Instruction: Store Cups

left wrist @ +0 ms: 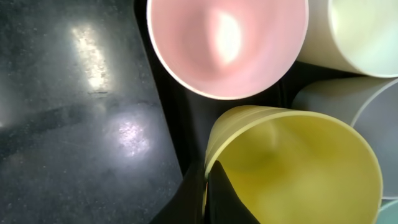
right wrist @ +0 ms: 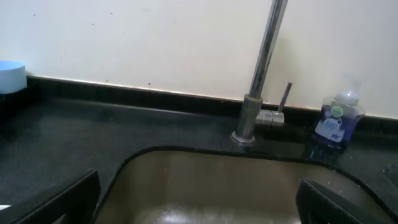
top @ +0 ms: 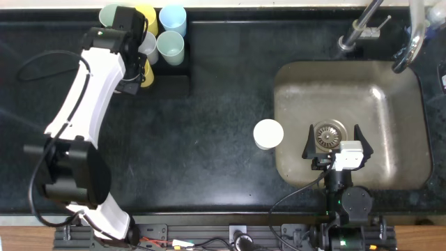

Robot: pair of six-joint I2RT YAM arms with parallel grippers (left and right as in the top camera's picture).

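Over the sink (top: 390, 125) my right gripper (top: 337, 143) hangs spread and empty. At the black tray (top: 171, 82) my left gripper (left wrist: 206, 194) clamps the yellow cup (left wrist: 292, 168) beside the pink cup (left wrist: 227, 46). Next, I judge, comes seating and letting go. A white cup (top: 268, 134) stands by the sink.

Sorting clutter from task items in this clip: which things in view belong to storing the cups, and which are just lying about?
Belongs to the job:
- yellow cup, in the left gripper's jaws
- pink cup
- blue cup
- black rack
- white cup, out on the counter

Just lying about:
- sink
- faucet
- soap bottle
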